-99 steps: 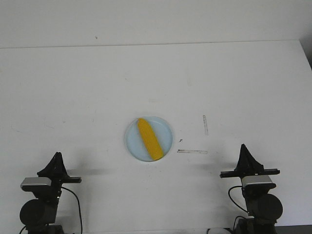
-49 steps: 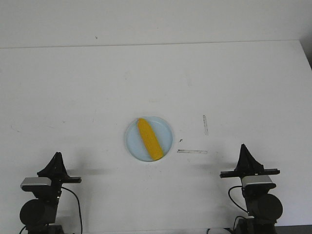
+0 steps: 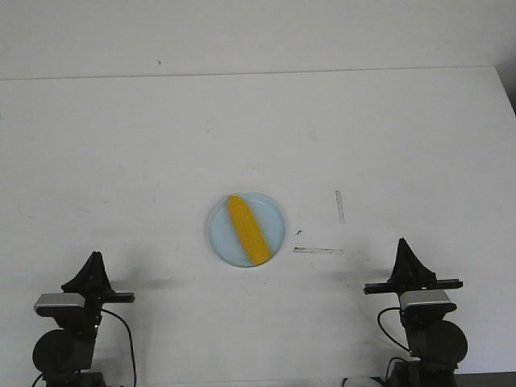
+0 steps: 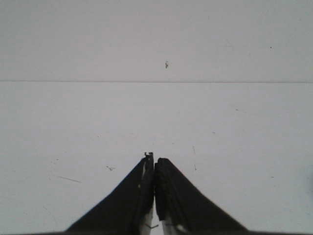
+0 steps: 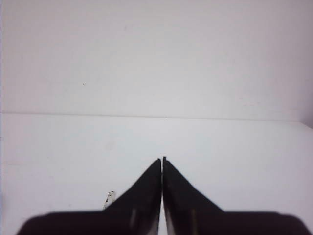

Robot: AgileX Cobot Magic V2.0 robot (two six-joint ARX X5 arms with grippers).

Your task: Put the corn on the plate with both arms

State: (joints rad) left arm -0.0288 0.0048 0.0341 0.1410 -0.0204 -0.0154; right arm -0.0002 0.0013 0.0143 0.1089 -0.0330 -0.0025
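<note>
Nothing has changed in the last second. The front view looks just the same as it did a moment ago, with no arm and no thing in a new spot.

The corn [image 3: 247, 230] lies on the plate [image 3: 274, 216], a little below the middle of the frame. It lies slanted, with its thin end toward the upper left and its fat end toward the lower right, close to the plate's rim. All of it sits inside the plate. The plate rests flat on the white counter [image 3: 121, 145].

The left gripper [image 3: 94, 262] is in the lower left of the frame. The right gripper [image 3: 402, 247] is in the lower right. Both are well apart from the plate and touch nothing. In the left wrist view, the left gripper [image 4: 154, 161] has its two tips pressed together with nothing between them. In the right wrist view, the right gripper [image 5: 162, 160] is pinched closed too, and it holds nothing.

A thin grey mark [image 3: 318, 251] and a shorter one [image 3: 339, 206] show on the counter to the right of the plate.

Since the corn is on the plate and both arms sit back and quiet, the job looks done. I think there is nothing left to do but rest.
</note>
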